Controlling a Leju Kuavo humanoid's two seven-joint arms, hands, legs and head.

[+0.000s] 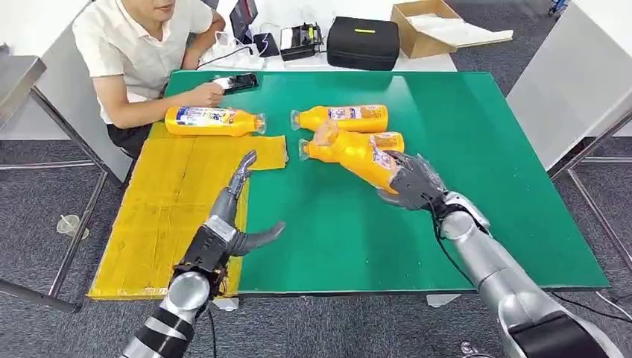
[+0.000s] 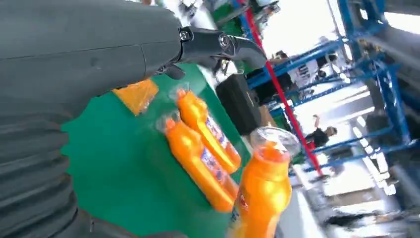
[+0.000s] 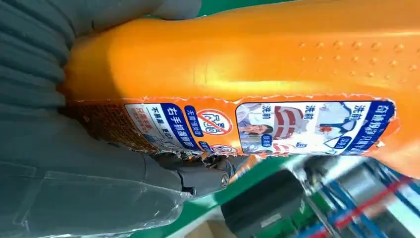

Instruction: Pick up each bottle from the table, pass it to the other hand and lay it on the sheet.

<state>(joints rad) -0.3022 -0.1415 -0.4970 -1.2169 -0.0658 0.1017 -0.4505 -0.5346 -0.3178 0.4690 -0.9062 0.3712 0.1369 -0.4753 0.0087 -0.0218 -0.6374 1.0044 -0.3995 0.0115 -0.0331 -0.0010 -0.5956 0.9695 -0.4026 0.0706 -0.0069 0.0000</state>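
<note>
Right hand [image 1: 414,183] is grasping the bottle [image 1: 356,154], mid-frame, by its base; left hand [image 1: 237,209] is waiting released. Bottle appears rigid, full, slick; waist offers best hold.

A seated person [image 1: 141,52] touches a phone [image 1: 235,82]; black case [image 1: 363,42] and cardboard box [image 1: 425,26] behind.

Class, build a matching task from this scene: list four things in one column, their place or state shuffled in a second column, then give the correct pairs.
Column one:
1. left hand
2. right hand
3. bottle by the person
4. phone

Column two:
A. lying on the yellow sheet
B. holds an orange bottle above the green table
C. open, holding nothing
D. flat on the table near the person's hand

Pairs: 1-C, 2-B, 3-A, 4-D
</note>
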